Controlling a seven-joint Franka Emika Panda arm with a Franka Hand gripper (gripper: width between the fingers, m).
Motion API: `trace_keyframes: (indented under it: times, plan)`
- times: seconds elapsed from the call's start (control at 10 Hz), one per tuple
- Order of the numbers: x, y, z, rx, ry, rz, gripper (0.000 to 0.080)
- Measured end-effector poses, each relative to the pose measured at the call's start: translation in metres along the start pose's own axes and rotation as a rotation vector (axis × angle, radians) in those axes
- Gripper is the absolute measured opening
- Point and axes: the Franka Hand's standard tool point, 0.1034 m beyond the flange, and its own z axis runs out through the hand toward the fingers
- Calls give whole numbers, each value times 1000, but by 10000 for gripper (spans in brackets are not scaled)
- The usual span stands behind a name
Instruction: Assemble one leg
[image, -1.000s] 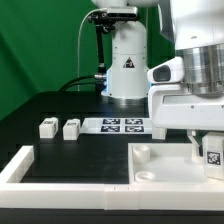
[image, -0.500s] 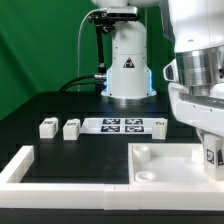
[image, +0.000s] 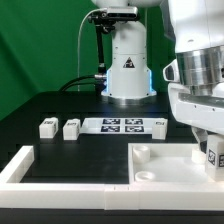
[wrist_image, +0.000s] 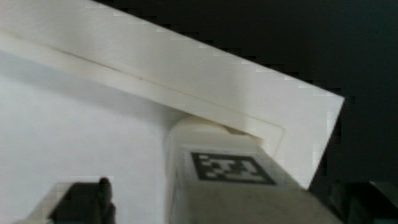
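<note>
The arm reaches down at the 3 o'clock edge of the exterior view, where its tool (image: 211, 152) releases a leg (image: 213, 156) upright over the far corner of the white panel (image: 165, 165). Two tagged faces of this leg show there, between the two fingers. In the wrist view the same leg (wrist_image: 228, 172) stands between the dark fingertips (wrist_image: 82, 200), its square tag facing the camera and its lower end meeting the panel's (wrist_image: 89, 120) corner; whether it is seated in a socket cannot be told. The panel lies flat on the black bench (image: 60, 150) toward 4 o'clock in the exterior view, with a round corner socket (image: 143, 153) open at its near-centre corner. Toward 9 o'clock on the bench, two more legs sit just beside each other: one (image: 47, 127) further out, the other (image: 71, 128) nearer the centre, both lying apart from the panel. The marker board (image: 123, 125) lies flat near the centre, just beside the second of them. A white L-shaped rail (image: 30, 165) borders the bench from 8 o'clock round to 6 o'clock.
</note>
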Motion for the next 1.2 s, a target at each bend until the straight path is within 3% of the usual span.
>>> trace_keyframes:
  times: [0.3, 0.7, 0.9, 1.1, 1.2]
  plan:
    - [3, -6, -4, -10, 16, -480, 646]
    - [5, -7, -4, -66, 29, -1040, 649]
    - [16, -2, -6, -63, 48, -1242, 649]
    - [14, -2, -5, -64, 45, -1260, 649]
    - [14, -2, -5, -64, 45, -1259, 522]
